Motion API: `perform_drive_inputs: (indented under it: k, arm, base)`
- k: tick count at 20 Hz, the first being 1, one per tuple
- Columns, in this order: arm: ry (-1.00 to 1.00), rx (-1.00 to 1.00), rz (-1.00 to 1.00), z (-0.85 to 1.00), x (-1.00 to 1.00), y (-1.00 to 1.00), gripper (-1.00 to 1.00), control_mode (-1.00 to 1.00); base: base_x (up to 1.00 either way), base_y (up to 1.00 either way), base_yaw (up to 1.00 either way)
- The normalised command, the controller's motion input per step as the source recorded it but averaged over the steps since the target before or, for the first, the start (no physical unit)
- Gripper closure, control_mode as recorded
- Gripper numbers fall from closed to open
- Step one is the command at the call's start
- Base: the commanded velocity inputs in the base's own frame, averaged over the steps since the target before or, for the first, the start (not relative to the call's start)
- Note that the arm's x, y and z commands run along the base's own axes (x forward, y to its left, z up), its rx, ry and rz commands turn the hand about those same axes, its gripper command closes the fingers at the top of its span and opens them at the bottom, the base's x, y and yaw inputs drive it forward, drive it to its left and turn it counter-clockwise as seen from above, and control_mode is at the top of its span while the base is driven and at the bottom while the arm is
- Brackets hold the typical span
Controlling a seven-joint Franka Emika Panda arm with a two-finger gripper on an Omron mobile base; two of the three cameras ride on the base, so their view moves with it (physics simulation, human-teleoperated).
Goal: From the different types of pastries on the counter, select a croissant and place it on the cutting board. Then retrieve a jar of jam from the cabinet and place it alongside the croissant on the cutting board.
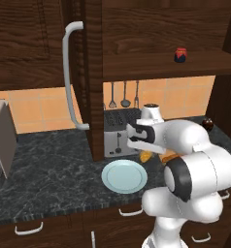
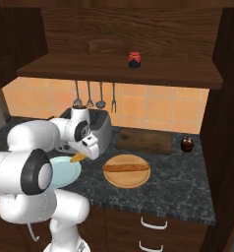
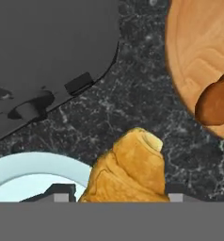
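Golden-orange, the croissant [image 1: 146, 156] peeks out just right of the toaster [image 1: 118, 139] in the left base view, mostly hidden behind the white arm, whose gripper [image 1: 142, 151] points down at it. A light-blue plate [image 1: 123, 176] lies on the counter [image 1: 49, 169] in front of the toaster, and the open cabinet [image 1: 95, 77] door with its pale curved handle [image 1: 69, 77] stands edge-on to the toaster's left. Up and to the right of the toaster, the jam jar [image 1: 181, 55] sits on the cabinet shelf; utensils hang on the orange tiled wall behind. From the right base view, the croissant [image 2: 78, 157] shows at the gripper [image 2: 84, 153] tip, in front of the toaster [image 2: 100, 129] and over the plate's [image 2: 65, 172] edge. Right of the toaster lies the dark cutting board [image 2: 144, 141], bare, with a small dark jar [image 2: 187, 144] beyond it; in front of that board a round pale board [image 2: 127, 171] carries the long brown pastry [image 2: 126, 168]. The jam jar [image 2: 134, 59] stands on the shelf above the cutting board. Through the hand view, the croissant [image 3: 128, 172] sits between the fingers [image 3: 57, 194], which bracket it closely; whether they are pinching it I cannot tell. The toaster [image 3: 48, 61], plate [image 3: 34, 172], round board [image 3: 198, 61] and pastry [image 3: 216, 101] surround it on the speckled stone.
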Motion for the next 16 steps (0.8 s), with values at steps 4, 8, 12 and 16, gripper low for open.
perform_drive_inputs:
  k: [4, 8, 12, 16]
  arm:
    - [-0.3, 0.14, 0.08, 0.24, 0.32, -1.0, 1.0, -1.0]
    - [-0.28, 0.16, 0.11, 0.18, 0.48, -1.0, 1.0, -1.0]
    - [-0.23, 0.19, 0.13, 0.32, 0.7, -1.0, 1.0, -1.0]
    - [-0.26, 0.16, 0.17, 0.23, 0.83, -1.0, 1.0, -1.0]
  base:
    - [0.0, 0.0, 0.0]
    - [0.0, 0.0, 0.0]
    - [0.0, 0.0, 0.0]
    - [0.0, 0.0, 0.0]
